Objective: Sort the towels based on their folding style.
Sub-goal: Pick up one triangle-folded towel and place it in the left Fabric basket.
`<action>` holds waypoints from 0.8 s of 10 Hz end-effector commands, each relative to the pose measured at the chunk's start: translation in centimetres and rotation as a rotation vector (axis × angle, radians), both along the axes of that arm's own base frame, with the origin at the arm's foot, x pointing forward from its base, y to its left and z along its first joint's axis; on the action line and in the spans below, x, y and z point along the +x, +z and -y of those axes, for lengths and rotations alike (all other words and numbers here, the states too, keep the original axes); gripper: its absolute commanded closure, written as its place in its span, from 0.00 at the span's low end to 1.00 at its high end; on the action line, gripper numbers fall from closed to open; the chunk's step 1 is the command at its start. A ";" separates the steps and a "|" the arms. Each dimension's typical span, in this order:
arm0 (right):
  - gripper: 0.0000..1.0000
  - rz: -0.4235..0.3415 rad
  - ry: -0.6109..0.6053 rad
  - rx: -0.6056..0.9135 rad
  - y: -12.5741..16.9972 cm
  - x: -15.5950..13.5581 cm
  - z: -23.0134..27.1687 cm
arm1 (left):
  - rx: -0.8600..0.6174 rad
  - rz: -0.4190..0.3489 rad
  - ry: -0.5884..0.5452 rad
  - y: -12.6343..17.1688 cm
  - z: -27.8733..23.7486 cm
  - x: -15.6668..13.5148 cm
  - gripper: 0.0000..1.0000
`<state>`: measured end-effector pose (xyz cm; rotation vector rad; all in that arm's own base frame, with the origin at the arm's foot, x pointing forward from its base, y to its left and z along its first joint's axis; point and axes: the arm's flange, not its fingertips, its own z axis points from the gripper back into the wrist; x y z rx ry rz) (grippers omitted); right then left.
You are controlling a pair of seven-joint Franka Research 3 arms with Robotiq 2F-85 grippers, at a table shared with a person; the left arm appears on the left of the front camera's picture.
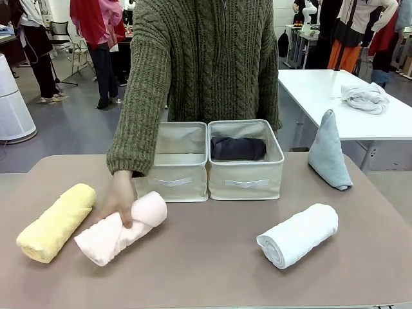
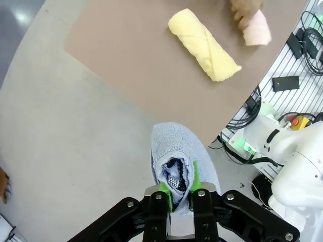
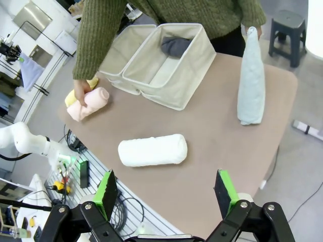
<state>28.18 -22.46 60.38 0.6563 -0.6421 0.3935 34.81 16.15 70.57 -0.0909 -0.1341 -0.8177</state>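
One towel of the six looks sorted so far: the dark grey roll is lying inside the right bin, and the left bin looks empty from what I can see. So I'd call this early days, with five to go. Out on the tabletop you've got the yellow roll at the left end and the pink roll touching it or just about. The person's hand is resting on top of the pink one. The white roll sits alone toward the right front, and the pale blue-grey cone stands upright at the far right, near the right bin. The sixth one, the periwinkle blue towel, is pinched in the left hand, jaws clamped narrow on its bunched end so it sticks out past the fingertips. That hand is out over the floor, off the tabletop corner, with the yellow roll well ahead of it. The right hand is spread wide and holding nothing. It hangs above the near edge with the white roll the closest towel below it, clearly apart from the fingers. My guess is the rolls belong in the right bin and the cones in the left.
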 end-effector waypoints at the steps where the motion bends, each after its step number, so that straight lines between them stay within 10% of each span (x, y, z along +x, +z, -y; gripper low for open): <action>1: 0.00 0.013 0.009 0.017 0.1 0.0 -0.1 | 0.006 0.021 0.029 0.6 0.5 0.4 0.85; 8: 0.00 0.013 0.009 0.017 0.1 0.0 -0.1 | 0.061 0.069 0.021 2.0 2.3 3.6 0.85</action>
